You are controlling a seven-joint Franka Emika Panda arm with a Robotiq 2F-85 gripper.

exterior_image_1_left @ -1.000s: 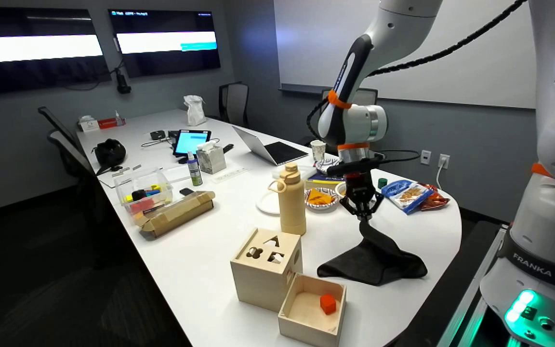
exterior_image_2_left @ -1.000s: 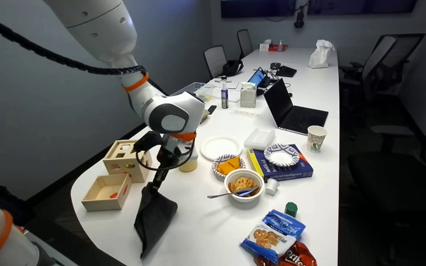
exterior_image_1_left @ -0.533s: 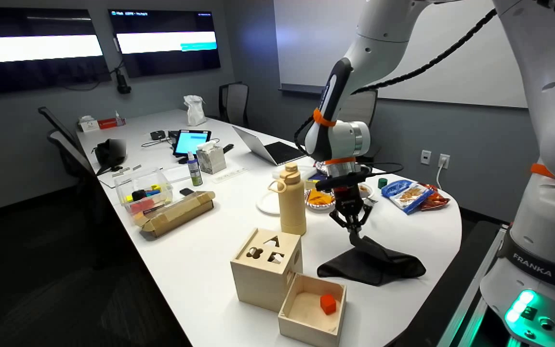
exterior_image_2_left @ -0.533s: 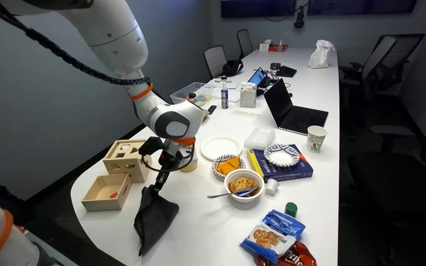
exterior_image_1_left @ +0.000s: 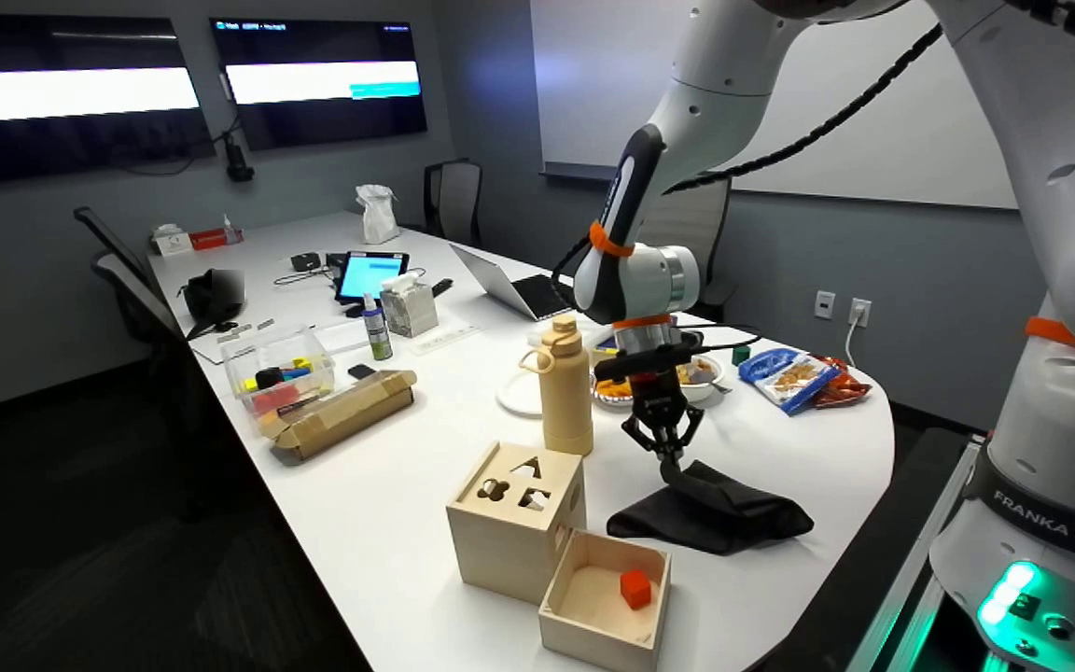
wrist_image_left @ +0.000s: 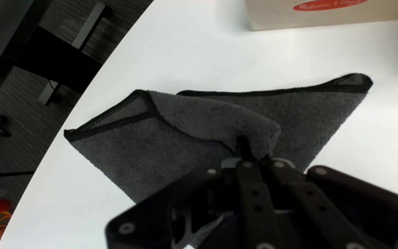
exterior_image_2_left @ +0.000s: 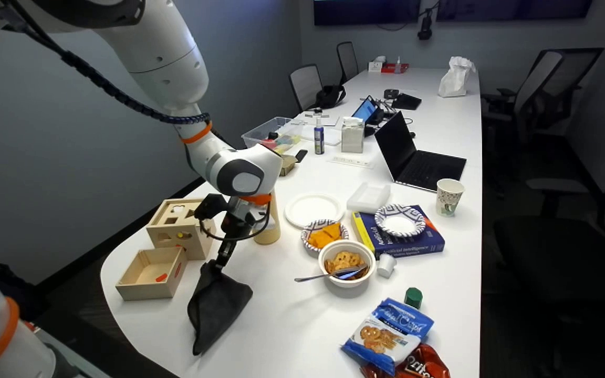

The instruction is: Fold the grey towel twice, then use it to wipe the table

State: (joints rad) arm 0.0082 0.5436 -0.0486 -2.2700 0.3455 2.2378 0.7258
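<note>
Grey towel (wrist_image_left: 171, 148) lies on the smooth white table (exterior_image_1_left: 407, 513), close to its round end and near the open wooden box (exterior_image_1_left: 598, 639), with a strip of tabletop showing between them. The open box is made of pale wood, with thin straight walls, and a bright red block (exterior_image_1_left: 635, 590) sits in it. Right beside it is a bigger wooden box (exterior_image_1_left: 500, 551) shaped like a cube, with holes cut in its top: one looks like a flower, one like a square. Near that stands a round tan bottle (exterior_image_1_left: 565, 401) with a loop by its cap. In an exterior view you can see a shiny, crinkly blue snack bag (exterior_image_2_left: 389, 333) and a round white bowl (exterior_image_2_left: 347, 283).

The towel is dark grey and fuzzy, and a thick black seam runs along its edges. Part of it is turned over on itself and makes a lumpy flap. At one end, two edges sit a little apart, like a mouth. The claw (exterior_image_1_left: 670, 455) points down with its fingers squeezed together, and they pinch the end of that flap. The pinched bit sticks up a little, and the rest of the towel lies low on the table.
</note>
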